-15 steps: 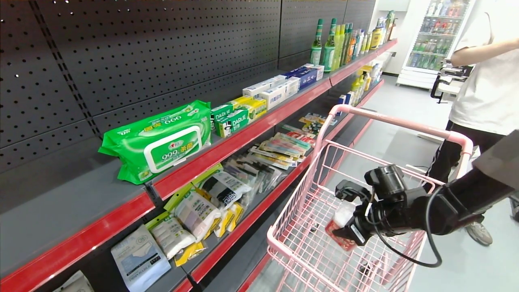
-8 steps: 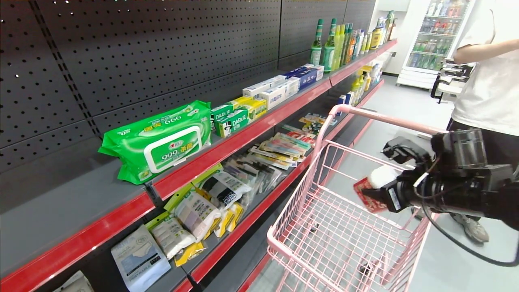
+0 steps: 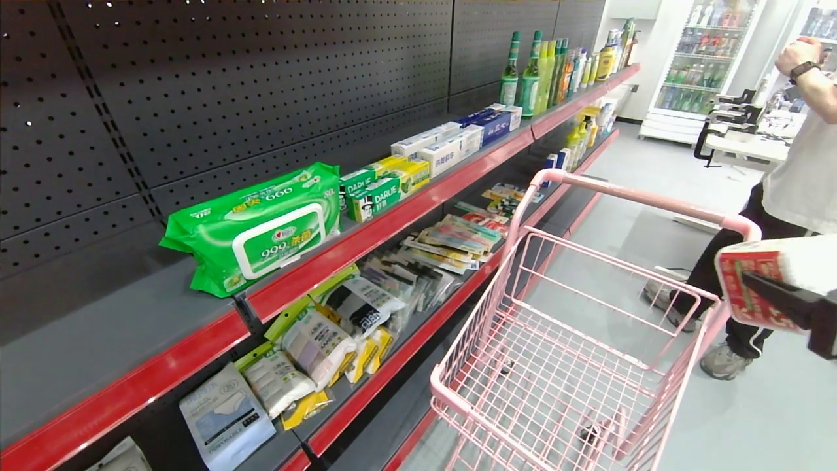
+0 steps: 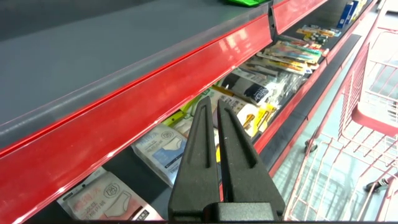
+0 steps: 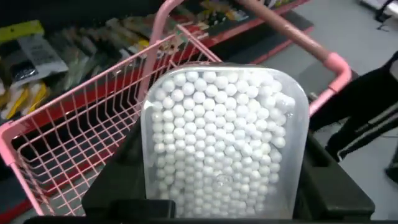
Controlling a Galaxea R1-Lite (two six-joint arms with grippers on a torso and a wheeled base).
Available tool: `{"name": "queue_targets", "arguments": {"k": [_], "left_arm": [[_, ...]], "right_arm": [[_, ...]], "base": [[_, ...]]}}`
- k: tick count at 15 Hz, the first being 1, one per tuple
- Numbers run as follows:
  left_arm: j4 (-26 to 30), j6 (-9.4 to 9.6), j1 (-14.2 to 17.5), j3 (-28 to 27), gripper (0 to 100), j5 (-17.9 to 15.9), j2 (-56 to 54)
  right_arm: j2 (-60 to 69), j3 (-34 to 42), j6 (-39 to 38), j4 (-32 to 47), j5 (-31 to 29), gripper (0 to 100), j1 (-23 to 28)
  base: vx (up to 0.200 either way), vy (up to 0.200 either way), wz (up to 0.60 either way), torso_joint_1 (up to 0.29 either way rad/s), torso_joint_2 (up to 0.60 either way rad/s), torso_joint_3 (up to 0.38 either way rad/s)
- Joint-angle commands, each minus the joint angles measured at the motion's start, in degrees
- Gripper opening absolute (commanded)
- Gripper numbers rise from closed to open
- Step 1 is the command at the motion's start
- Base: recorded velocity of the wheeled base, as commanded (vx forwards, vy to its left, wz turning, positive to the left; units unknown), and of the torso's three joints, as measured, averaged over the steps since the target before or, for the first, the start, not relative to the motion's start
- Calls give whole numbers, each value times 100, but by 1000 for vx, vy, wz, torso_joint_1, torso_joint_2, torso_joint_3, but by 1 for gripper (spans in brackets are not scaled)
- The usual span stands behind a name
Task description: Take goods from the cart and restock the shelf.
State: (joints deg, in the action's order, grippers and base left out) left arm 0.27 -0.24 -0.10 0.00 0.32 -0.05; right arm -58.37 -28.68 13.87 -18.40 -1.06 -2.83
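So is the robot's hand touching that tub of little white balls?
Touching. The head view shows a black finger of the right gripper lying across the red label of the tub.

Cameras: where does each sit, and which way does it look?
Head view: on the robot's head, facing forward and down at shelf and cart; right jaws, at the edge, hold a pack.
Left wrist view: on the left wrist, facing along shut left jaws toward the shelf's red edge.
Right wrist view: on the right wrist, facing down past the held pack into the cart.
Shared: cart in all three; pack in head and right wrist views.
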Motion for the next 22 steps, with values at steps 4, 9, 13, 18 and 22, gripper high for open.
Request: {"name": "queue_targets", "arguments": {"k": [4, 9, 13, 18, 22], "left_arm": [[0, -2, 1, 0, 0, 3, 5], [0, 7, 1, 0, 0, 3, 5], [0, 7, 1, 0, 0, 3, 5], [0, 7, 1, 0, 0, 3, 5], [0, 7, 1, 0, 0, 3, 5]], "right_arm": [[2154, 777, -113, 240, -122, 0, 757], [3209, 654, -113, 1954, 414, 0, 670], [3314, 689, -104, 1971, 361, 0, 696], [3332, 750, -43, 1971, 361, 0, 696], [3262, 750, -25, 1971, 370, 0, 696]], "base": [[0, 0, 0, 0, 0, 0], [0, 0, 0, 0, 0, 0], [0, 0, 0, 0, 0, 0], [0, 0, 0, 56, -136, -83], [0, 0, 0, 239, -560, -321]]}}
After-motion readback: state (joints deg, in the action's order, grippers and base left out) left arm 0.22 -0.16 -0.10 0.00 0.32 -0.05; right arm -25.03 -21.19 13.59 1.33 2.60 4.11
